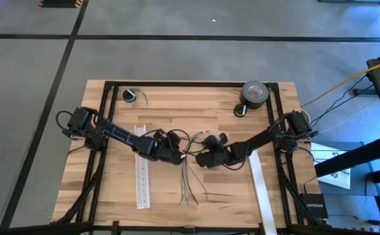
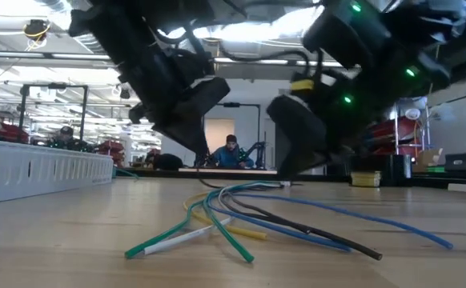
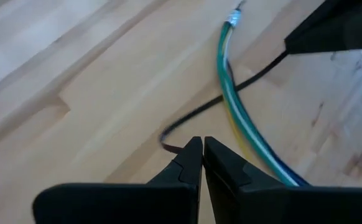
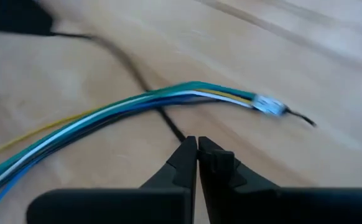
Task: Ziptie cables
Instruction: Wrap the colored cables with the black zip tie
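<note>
The cables (image 1: 190, 173) lie on the wooden table, gathered at their far end (image 4: 268, 104) and fanned out toward the near edge (image 2: 217, 228). A thin black ziptie (image 3: 199, 109) runs across the bundle near that far end, apparently beneath it (image 4: 159, 109). My left gripper (image 1: 179, 156) stands just left of the bundle. My right gripper (image 1: 202, 156) stands just right of it. Both slant down at the table with their fingers shut, each on one end of the ziptie. My left gripper pinches one end of the ziptie (image 3: 180, 149) between its two fingertips, coming slanting down from the table's left. From there the strip curls away and runs across the cables toward the other gripper. My right gripper pinches the ziptie's other end (image 4: 180, 134) between its fingertips, slanting down from the table's right. The strip leads off from the tips across the bundle toward my left gripper.
A long white slotted strip (image 1: 142, 173) lies left of the cables and another white strip (image 1: 262, 189) lies on the right. A roll of dark tape (image 1: 254, 93) sits at the far right corner and a small coil (image 1: 130, 96) at the far left.
</note>
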Available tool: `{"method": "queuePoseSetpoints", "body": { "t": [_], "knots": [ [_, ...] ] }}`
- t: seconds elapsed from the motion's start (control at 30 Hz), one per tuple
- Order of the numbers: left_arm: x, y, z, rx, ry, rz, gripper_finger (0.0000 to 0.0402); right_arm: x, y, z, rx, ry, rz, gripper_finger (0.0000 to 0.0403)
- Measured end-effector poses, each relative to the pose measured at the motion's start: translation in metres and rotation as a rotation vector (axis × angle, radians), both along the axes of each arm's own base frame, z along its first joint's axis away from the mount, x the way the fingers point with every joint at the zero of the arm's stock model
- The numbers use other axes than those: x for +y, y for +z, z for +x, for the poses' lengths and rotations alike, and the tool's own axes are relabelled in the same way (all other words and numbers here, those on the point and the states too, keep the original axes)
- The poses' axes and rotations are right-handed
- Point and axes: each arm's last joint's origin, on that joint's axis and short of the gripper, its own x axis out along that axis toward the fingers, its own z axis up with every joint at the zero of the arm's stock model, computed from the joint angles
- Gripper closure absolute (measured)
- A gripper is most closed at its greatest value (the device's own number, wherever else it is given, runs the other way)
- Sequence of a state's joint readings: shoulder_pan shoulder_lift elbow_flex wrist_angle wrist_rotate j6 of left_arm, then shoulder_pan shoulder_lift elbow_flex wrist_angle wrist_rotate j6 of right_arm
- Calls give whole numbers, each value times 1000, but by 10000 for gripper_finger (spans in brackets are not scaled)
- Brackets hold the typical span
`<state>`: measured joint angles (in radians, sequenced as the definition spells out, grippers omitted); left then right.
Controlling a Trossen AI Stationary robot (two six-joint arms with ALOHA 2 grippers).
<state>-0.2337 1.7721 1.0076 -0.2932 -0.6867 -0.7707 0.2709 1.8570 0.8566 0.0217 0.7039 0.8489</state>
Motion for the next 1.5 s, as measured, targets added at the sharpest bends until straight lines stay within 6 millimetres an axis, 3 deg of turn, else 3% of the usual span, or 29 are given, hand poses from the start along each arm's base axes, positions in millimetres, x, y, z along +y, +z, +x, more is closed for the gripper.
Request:
{"method": "queuePoseSetpoints", "body": {
  "t": [0.23, 0.5, 0.63, 0.8, 1.03, 1.5],
  "knots": [
    [15, 13, 9, 57, -35, -45, 401, -7, 16, 12, 143, 137, -58, 403],
    [29, 47, 7, -14, 13, -117, 402, -12, 27, 0, 171, 119, 195, 403],
    [35, 41, 9, -14, 26, -204, 401, -15, 33, -2, 179, 159, 303, 403],
    [34, 27, 14, 1, 30, -219, 401, -17, 32, 0, 170, 152, 307, 403],
    [25, 25, 18, 5, -57, -180, 401, -19, 27, -1, 105, 99, 282, 403],
    [8, 26, 16, 120, -256, 12, 401, 0, 36, 4, 11, 199, -4, 403]
  ]
}}
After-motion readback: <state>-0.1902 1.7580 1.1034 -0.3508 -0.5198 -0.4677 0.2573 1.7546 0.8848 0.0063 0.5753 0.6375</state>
